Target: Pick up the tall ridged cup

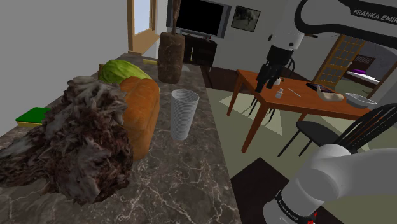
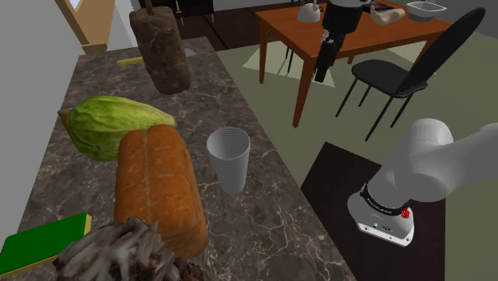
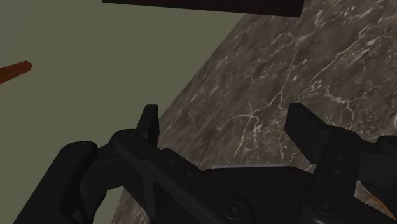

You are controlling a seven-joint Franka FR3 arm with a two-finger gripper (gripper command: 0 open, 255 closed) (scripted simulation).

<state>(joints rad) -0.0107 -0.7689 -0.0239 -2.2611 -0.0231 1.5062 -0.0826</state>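
The white Franka arm with dark joints (image 1: 331,168) stands up from its base, arches overhead and turns its wrist downward. Below the wrist hangs the all-black two-finger gripper (image 1: 271,83), pointing down and tilted a little. In the wrist view its two black fingers (image 3: 150,124) stand well apart - spread wide, the blunt tips not meeting.
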